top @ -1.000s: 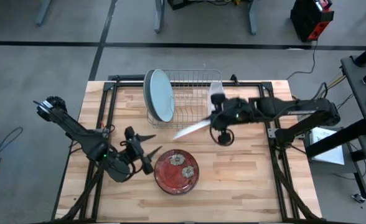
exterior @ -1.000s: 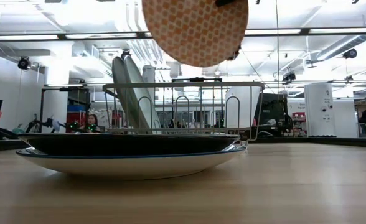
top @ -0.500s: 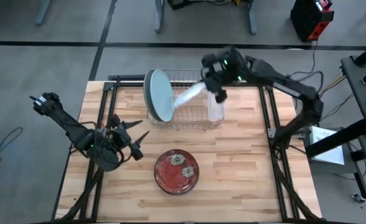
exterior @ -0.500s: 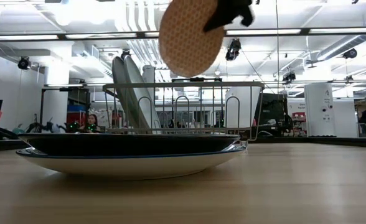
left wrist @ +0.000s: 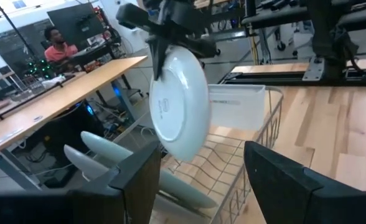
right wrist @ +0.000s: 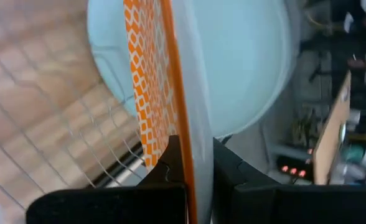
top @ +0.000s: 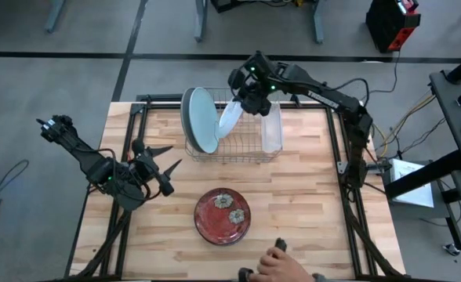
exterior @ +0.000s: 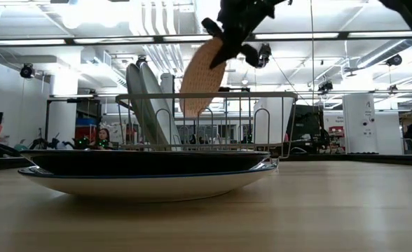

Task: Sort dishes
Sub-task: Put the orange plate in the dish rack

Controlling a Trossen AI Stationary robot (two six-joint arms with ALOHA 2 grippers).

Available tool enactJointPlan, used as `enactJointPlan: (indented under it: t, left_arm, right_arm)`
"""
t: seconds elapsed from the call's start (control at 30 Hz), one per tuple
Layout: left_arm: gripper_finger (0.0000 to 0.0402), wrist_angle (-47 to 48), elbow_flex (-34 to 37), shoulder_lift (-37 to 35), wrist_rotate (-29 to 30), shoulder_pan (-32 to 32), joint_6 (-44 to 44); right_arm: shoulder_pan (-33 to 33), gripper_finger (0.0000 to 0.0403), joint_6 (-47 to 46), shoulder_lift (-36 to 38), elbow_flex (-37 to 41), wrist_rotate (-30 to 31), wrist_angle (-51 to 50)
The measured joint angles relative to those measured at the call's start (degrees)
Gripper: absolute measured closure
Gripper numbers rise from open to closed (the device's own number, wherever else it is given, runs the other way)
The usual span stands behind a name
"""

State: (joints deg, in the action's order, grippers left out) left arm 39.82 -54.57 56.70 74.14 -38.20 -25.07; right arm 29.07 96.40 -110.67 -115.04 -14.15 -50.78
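Note:
My right gripper (top: 248, 94) is over the wire rack (top: 246, 153), shut on a small orange-and-white patterned plate (top: 229, 119), which also shows in the low view (exterior: 200, 77) and the left wrist view (left wrist: 180, 102). Two large plates, grey and pale blue (top: 199, 117), stand on edge at the rack's left end. A dark red plate (top: 223, 215) lies flat on the table near the front, on top of a white plate (exterior: 146, 185). My left gripper (top: 158, 160) is open and empty, above the table's left part. My right gripper pinches the patterned plate's rim (right wrist: 184, 134) between its two fingers (right wrist: 170, 171), at the plate's upper edge. The fingers come from above, slanting down. The plate hangs on edge, tilted, its lower edge (exterior: 189, 112) below the rack's top rail; whether it touches the rack I cannot tell.
A clear plastic tub (top: 271, 129) stands at the rack's right end. A person's hand (top: 281, 266) reaches in at the table's near edge. Bare wood lies right of the red plate.
My right gripper has carried the patterned plate from over the table's middle toward the far edge and over the rack, then down. The plate has been turned about, still on edge. My left gripper has drawn back a little toward the left. A hand has appeared at the near edge.

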Motion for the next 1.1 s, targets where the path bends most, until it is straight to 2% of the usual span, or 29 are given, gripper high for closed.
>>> enactJointPlan:
  t: [0.43,0.97,1.1]
  left_arm:
    - [0.0181,9.8,0.0,-5.4,0.3,0.0,-3.0]
    - [0.0181,13.2,2.2,-11.0,0.3,0.0,-2.9]
    - [0.0181,13.7,2.4,-11.9,0.3,0.0,-2.9]
  right_arm:
    - [-0.4,0.0394,4.0,-4.2,0.3,0.1,3.9]
    - [-1.4,0.0394,6.9,-10.0,0.5,0.7,4.3]
    - [-1.4,0.0369,7.0,-11.1,0.5,1.8,5.2]
